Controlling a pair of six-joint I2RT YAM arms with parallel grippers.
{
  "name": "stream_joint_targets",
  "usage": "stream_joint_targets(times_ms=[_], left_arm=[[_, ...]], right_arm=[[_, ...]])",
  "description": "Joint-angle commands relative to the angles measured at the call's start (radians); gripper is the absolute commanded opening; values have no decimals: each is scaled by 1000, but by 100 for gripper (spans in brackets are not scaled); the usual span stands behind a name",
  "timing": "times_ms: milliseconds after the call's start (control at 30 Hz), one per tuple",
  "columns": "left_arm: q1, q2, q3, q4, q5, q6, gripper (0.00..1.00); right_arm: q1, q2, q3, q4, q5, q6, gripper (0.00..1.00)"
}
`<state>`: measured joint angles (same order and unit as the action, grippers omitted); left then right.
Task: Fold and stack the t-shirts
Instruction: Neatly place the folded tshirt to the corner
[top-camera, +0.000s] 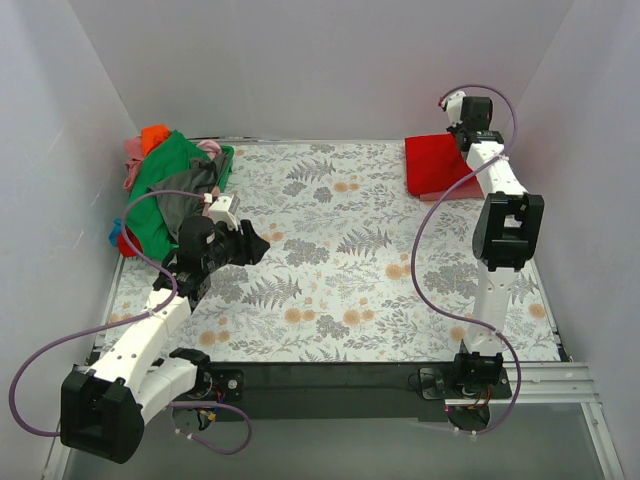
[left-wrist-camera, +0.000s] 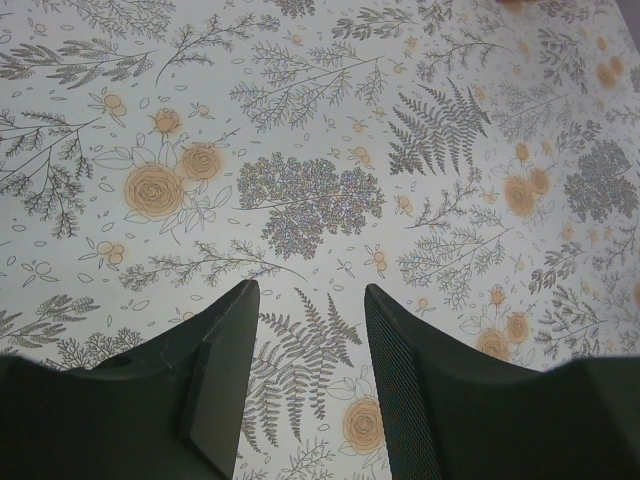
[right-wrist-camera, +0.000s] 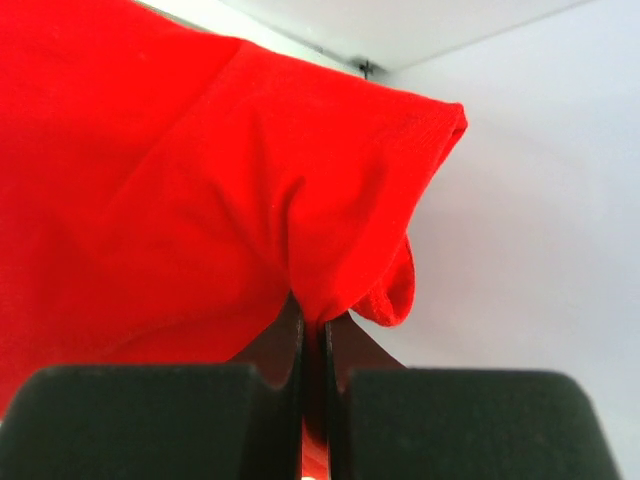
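Note:
A folded bright red t-shirt (top-camera: 436, 165) lies at the far right corner of the table. My right gripper (top-camera: 462, 128) is shut on a pinch of its cloth; in the right wrist view the red t-shirt (right-wrist-camera: 180, 180) bunches between the closed fingers (right-wrist-camera: 312, 335). A pile of t-shirts (top-camera: 172, 190), green, grey, pink and orange, lies at the far left. My left gripper (top-camera: 255, 245) is open and empty over the floral table cloth (left-wrist-camera: 310, 190), to the right of the pile; in the left wrist view its gap (left-wrist-camera: 310, 300) shows only cloth.
White walls enclose the table on the left, back and right. The right arm (top-camera: 505, 230) stretches along the right edge. Purple cables loop beside both arms. A black bar (top-camera: 330, 385) runs along the near edge.

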<state>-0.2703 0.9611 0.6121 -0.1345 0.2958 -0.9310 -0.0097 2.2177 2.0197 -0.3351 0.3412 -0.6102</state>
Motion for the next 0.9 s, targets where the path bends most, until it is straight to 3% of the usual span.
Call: stream_joint_targets(times_ms=[0,233,300,333,367,433,533,633,700,733,800,833,867], left_arm=[[3,-2,-9,13,5,15,45],[3,1,-9,12,6,15,45],[3,1,-9,12,8,14,45],[3,1,-9,12,8,14,45],[3,2,-8,13,6,14,45],[3,2,-9,12,8,14,45],[3,1,-8,13,8,14,45],[5,-1,-8,13,8,14,45],[3,-1,-8,13,9,15,45],[3,-1,-6,13,12,14,45],[3,-9,-6,13,13,15,45],[5,-13,-6,13,14,14,45],[3,-16,-6,15,16,14,45]], right_arm=[[1,16,-22,122,100,-51,1],[-7,53,-22,180,162,-82,4],[-7,77,-15,209,202,-92,24],[-4,88,-10,253,264,-103,51],[-3,115,-1,263,292,-109,62],[5,131,20,268,334,-112,81],[8,97,-19,268,300,-80,98],[45,22,-62,246,239,-7,98],[47,-27,-62,115,61,73,98],[44,-38,-53,64,-114,96,97],[40,-61,-53,-25,-239,142,83],[42,-58,-52,-45,-322,154,60],[43,-50,-46,-65,-333,167,49]])
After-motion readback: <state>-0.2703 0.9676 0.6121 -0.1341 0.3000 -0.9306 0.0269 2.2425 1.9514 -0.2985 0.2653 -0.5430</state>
